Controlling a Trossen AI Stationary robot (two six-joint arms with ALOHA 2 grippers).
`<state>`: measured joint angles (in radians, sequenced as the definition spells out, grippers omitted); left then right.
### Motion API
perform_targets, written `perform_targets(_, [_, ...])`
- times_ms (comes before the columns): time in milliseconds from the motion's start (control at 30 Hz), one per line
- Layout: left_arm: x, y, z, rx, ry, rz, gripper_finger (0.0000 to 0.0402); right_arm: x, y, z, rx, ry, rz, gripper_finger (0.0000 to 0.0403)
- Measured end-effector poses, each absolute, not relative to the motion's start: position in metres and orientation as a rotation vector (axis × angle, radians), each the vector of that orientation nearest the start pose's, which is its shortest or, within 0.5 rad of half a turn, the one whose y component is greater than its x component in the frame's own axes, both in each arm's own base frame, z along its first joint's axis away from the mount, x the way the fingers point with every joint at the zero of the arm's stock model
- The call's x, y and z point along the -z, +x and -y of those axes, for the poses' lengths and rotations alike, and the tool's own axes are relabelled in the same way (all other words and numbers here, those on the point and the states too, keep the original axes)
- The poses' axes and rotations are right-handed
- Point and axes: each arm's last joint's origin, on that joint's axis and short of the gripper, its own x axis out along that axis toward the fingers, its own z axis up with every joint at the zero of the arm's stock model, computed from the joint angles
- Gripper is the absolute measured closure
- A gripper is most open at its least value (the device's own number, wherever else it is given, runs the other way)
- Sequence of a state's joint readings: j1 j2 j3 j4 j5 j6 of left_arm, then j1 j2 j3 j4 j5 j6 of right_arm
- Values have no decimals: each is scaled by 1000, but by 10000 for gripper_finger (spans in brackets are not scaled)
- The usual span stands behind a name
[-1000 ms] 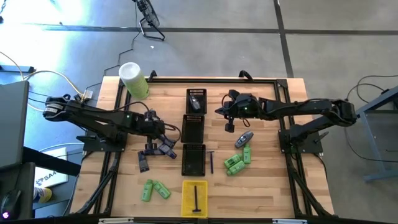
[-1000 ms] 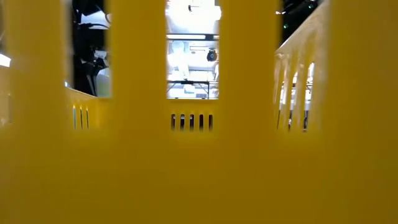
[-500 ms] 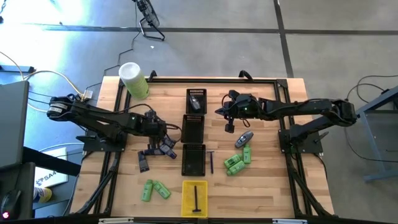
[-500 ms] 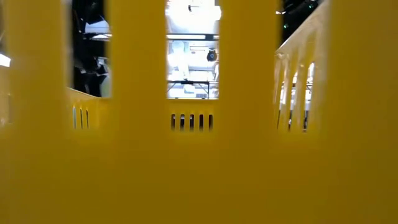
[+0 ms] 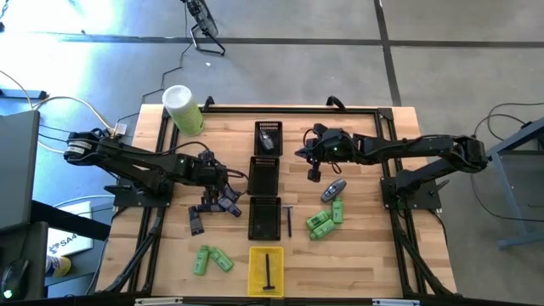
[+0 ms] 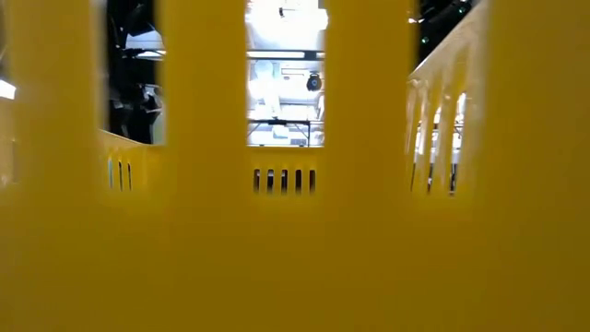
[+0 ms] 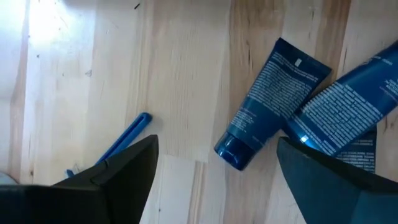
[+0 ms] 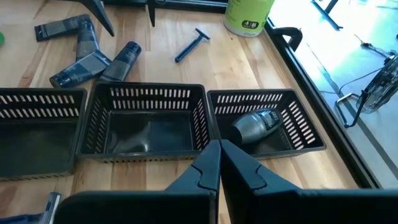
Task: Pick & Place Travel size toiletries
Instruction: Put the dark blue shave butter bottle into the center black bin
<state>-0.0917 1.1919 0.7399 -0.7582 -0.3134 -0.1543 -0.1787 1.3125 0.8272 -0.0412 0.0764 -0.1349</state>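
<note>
Left gripper, jaws wide, nearer arm: blue tube lies just ahead between the fingers, long axis running diagonally away, cap nearest.

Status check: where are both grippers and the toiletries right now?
Left gripper open, empty, over the blue tubes. Right gripper shut, hovering by the black trays. One grey oval piece binned. Nothing blocking.

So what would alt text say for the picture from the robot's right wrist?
The right arm's shut tool hangs over a row of black trays on a wooden table; one tray holds a grey oval piece. Beyond lie dark tubes, a blue razor and a pale-green cylinder.
</note>
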Motion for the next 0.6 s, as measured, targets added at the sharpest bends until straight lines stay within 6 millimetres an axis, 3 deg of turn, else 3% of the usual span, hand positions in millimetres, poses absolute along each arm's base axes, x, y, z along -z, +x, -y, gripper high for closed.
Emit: perform_targets(600, [-199,206,12,-166,132,-1228,82,-249,276,52,213,-104,-543,400])
